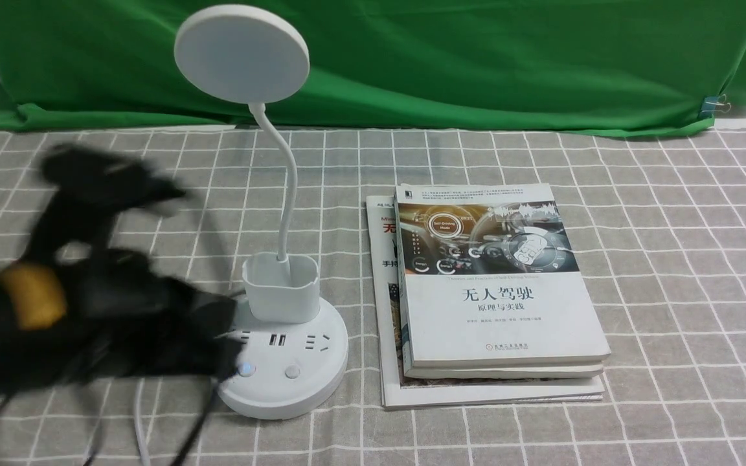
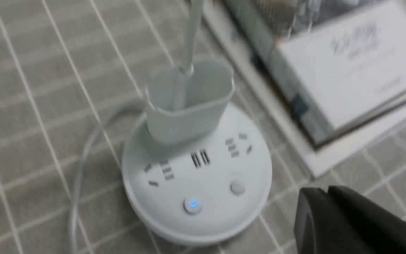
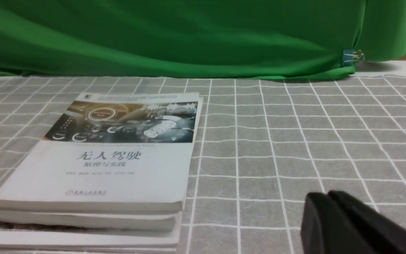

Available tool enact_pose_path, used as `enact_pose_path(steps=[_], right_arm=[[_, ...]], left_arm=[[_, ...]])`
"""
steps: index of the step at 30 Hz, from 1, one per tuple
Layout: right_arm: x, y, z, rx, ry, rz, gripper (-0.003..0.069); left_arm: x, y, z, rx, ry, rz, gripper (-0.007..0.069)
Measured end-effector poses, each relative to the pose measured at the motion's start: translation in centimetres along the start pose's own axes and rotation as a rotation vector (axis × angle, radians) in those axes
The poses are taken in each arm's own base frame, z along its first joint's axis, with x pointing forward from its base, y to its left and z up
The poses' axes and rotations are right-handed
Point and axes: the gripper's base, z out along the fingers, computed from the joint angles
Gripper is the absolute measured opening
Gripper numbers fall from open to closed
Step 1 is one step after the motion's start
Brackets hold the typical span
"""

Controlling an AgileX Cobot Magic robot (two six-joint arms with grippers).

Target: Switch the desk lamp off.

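The white desk lamp (image 1: 285,294) stands left of centre, with a round disc head (image 1: 241,53), a bendy neck, a cup holder and a round base (image 1: 311,388). The base has sockets, a blue-lit button (image 1: 246,369) and a plain button (image 1: 292,371). My left gripper (image 1: 227,357) is blurred and lies at the base's left edge, right by the lit button. In the left wrist view the gripper (image 2: 327,191) is shut and empty, off to the side of the base (image 2: 174,218), the lit button (image 2: 193,204) and the plain button (image 2: 237,187). My right gripper (image 3: 327,194) is shut over bare cloth and is out of the front view.
A stack of books (image 1: 493,298) lies just right of the lamp base; it also shows in the right wrist view (image 3: 100,165). The lamp's white cord (image 1: 140,421) runs off the base to the front left. A green cloth backdrop (image 1: 476,58) hangs at the back.
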Motion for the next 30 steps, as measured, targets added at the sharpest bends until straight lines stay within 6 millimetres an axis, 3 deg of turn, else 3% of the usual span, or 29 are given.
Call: enact_pose_path(steps=[5, 10, 18, 21, 24, 30], right_arm=[[0.0, 0.0, 0.0, 0.000, 0.000, 0.000, 0.0036], [0.0, 0.0, 0.0, 0.000, 0.000, 0.000, 0.0036], [0.0, 0.0, 0.0, 0.000, 0.000, 0.000, 0.0036], [0.0, 0.0, 0.0, 0.000, 0.000, 0.000, 0.0036], [0.0, 0.0, 0.0, 0.000, 0.000, 0.000, 0.0036], [0.0, 0.0, 0.0, 0.000, 0.000, 0.000, 0.0036]], left_arm=[[2.9, 0.4, -2.3, -0.016, -0.164, 0.023, 0.0018], [5.2, 0.7, -3.1, -0.040, -0.223, 0.086, 0.0018], [5.3, 0.8, -3.2, -0.056, -0.260, 0.131, 0.0018], [5.6, 1.1, -3.7, -0.077, -0.356, 0.154, 0.0018], [6.4, 1.7, -4.5, -0.132, -0.441, 0.147, 0.0017], [10.1, 3.6, -6.6, -0.379, -0.607, 0.048, 0.0017]])
